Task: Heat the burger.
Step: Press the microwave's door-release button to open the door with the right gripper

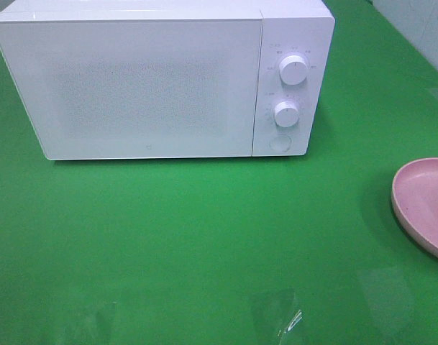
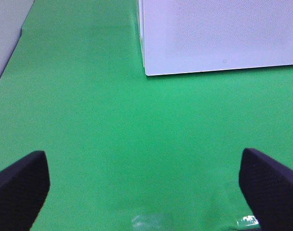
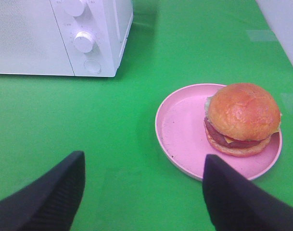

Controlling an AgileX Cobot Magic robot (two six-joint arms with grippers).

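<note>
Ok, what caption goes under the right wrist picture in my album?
Open right tool above the green table, with the burger on its pink plate and the white microwave beyond.

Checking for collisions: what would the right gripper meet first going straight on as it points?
Likely bare green table, with the pink plate holding the burger just off its line.

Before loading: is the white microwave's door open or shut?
Shut: the white microwave's flat door sits flush beside its two-knob control panel; no interior shows.
</note>
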